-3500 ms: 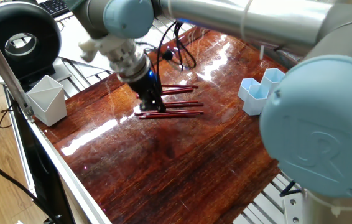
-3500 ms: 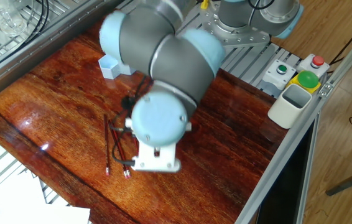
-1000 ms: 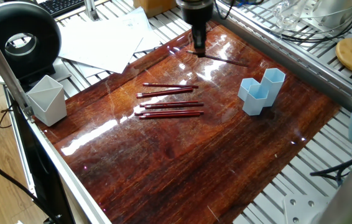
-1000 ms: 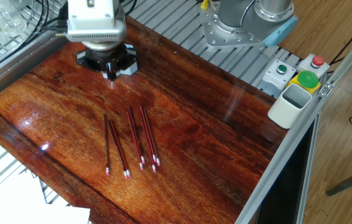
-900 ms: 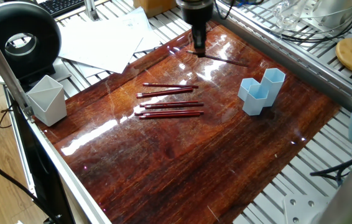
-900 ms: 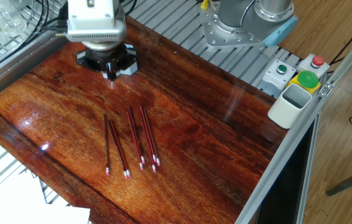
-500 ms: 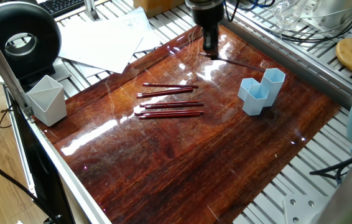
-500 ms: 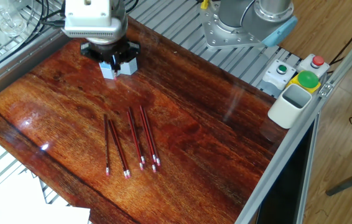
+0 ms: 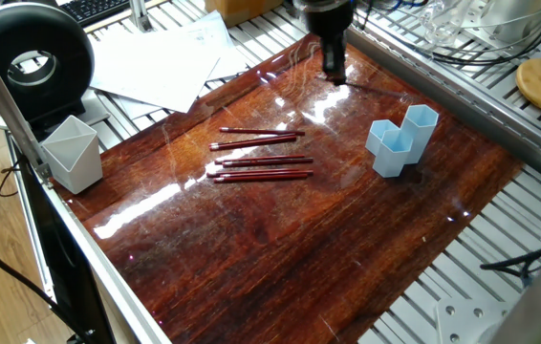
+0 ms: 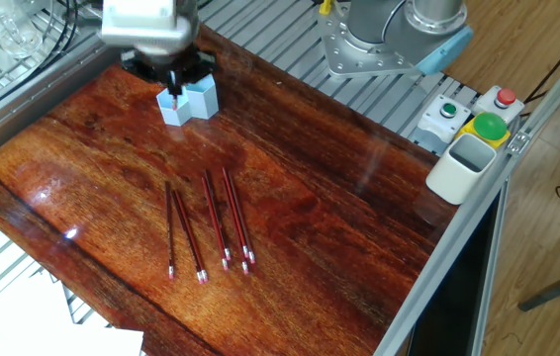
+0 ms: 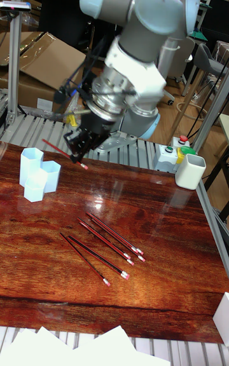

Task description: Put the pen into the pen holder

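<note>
Over the glossy reddish-brown wooden bench [image 9: 280,248] the big grey and pale blue arm reaches toward the far edge, wrist bent so the black two-finger gripper [image 11: 77,147] points down, pinched on a thin red pen [image 11: 63,152]. The pen is carried tilted in the air near the small light blue hexagonal-tube pen holder [image 9: 400,139], likely to line its tip up with a tube. Five more slim red pens [image 9: 259,156] lie side by side mid-bench, well apart.

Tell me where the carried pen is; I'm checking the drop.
In the tall fixed view the pen is held tilted in the end effector, above the table and just right of the light blue pen holder.
</note>
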Motion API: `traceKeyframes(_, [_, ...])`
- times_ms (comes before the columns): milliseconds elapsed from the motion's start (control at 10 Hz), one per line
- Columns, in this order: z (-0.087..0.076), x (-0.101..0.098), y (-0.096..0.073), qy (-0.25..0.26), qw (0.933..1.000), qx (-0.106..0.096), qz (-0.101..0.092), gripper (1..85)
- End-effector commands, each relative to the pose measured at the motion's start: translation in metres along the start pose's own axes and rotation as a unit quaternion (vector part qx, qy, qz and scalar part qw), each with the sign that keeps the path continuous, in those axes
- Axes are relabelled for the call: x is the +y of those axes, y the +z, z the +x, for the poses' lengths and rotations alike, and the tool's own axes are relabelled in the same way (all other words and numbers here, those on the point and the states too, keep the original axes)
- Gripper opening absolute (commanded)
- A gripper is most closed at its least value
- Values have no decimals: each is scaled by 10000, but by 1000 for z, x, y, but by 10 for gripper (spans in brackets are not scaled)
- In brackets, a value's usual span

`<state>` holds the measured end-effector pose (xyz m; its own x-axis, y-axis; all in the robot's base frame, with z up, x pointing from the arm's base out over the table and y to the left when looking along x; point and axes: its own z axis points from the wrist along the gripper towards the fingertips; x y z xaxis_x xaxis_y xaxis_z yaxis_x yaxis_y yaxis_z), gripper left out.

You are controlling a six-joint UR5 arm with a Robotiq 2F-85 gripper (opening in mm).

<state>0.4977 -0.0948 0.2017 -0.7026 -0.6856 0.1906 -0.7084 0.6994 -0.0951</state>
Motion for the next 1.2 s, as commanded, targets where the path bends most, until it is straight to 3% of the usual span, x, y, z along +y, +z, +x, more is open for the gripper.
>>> traceKeyframes(0, [7, -5, -1, -425, 9958, -805, 84, 10])
traceKeyframes(100, [5, -2, 0, -408, 9939, -1021, 82, 10])
traceKeyframes(300, [10, 1, 3, -446, 9921, -1167, 66, 10])
traceKeyframes(400, [12, 3, 3, -367, 9939, -1037, -31, 10])
traceKeyframes(500, [7, 8, 2, -190, 9971, -706, -220, 10])
traceKeyframes(600, [16, 13, 3, -31, 9981, -520, -330, 10])
traceKeyframes(700, [13, 18, 2, 130, 9973, -569, -437, 10])
traceKeyframes(900, [24, 15, 3, 389, 9979, -351, -383, 10])
traceKeyframes(1000, [20, 21, 3, 523, 9965, -410, -506, 10])
traceKeyframes(1100, [13, 6, 3, 361, 9975, -569, -222, 10])
